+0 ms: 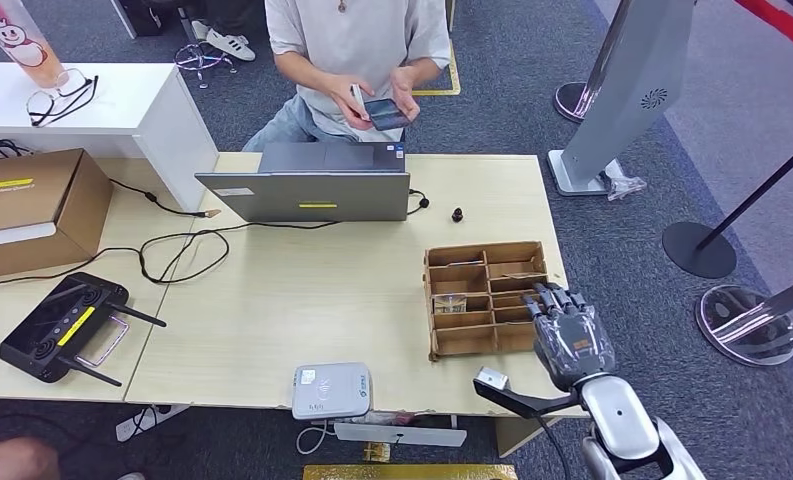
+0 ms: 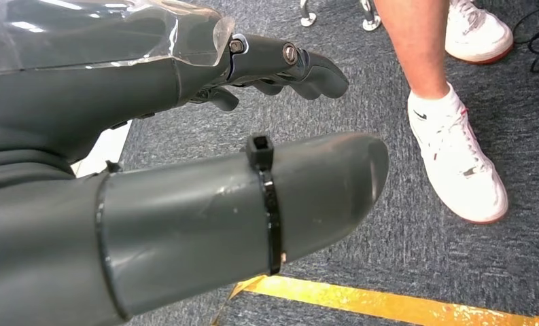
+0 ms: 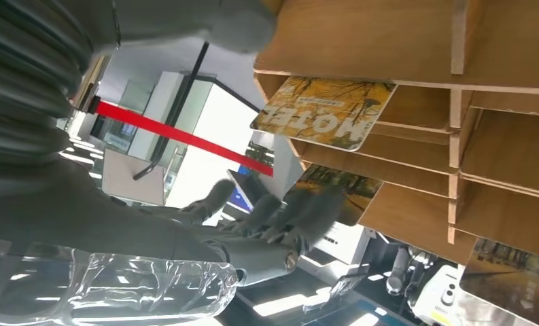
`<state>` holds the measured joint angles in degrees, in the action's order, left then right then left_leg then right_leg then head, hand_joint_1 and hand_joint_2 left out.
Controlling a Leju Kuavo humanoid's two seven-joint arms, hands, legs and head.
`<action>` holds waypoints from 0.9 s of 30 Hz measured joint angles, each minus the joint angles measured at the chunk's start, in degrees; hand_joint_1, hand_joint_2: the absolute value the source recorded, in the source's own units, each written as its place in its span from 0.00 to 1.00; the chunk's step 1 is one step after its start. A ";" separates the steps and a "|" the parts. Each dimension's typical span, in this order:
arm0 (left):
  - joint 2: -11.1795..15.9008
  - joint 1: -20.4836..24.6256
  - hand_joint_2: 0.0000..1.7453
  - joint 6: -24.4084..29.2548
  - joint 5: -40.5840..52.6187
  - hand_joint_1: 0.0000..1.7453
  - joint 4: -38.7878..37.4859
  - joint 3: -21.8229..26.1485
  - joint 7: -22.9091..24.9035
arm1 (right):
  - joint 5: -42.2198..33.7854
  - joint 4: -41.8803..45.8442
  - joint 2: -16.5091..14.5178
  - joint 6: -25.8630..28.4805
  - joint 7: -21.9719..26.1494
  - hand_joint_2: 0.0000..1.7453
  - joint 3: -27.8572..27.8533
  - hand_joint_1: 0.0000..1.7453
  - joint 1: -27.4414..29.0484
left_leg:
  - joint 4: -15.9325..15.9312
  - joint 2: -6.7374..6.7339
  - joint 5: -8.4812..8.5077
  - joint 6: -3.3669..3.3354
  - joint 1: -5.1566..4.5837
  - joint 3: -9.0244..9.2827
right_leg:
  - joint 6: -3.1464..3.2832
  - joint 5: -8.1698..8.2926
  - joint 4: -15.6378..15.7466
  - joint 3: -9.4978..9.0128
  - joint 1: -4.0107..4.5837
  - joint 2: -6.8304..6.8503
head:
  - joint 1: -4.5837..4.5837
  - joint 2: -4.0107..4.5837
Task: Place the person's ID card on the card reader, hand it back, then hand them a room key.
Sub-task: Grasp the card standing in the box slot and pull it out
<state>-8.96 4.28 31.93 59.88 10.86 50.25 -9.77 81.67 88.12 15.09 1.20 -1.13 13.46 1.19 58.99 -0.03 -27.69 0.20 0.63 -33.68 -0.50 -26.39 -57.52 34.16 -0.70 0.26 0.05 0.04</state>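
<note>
Right hand [image 1: 569, 335] reaching into wooden organizer [image 1: 487, 297], fingers apart on a room key [image 3: 334, 193]; grip unclear.

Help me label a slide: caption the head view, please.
Right hand reaches into the wooden key-card rack while the person across the table holds a card.

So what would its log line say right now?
step: fetch room key | right hand: fingers at wooden card rack, touching a card | left hand: holds nothing | person: holds cards
</note>
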 joint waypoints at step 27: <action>0.02 -0.02 0.00 0.20 -0.54 0.00 0.00 0.01 -0.01 | -0.94 -4.22 -0.22 -0.03 0.13 1.00 1.72 0.97 -3.03 | 0.00 0.00 0.00 0.00 0.00 0.00 | 0.00 0.00 0.00 0.00 0.00 0.00 | -0.01 0.00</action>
<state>-8.94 4.25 32.13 59.34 10.86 50.26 -9.78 80.73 83.89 14.86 1.16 -1.00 15.19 -1.84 58.99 -0.03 -27.69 0.20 0.63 -33.68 -0.50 -26.40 -57.52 34.16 -0.70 0.27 0.05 0.04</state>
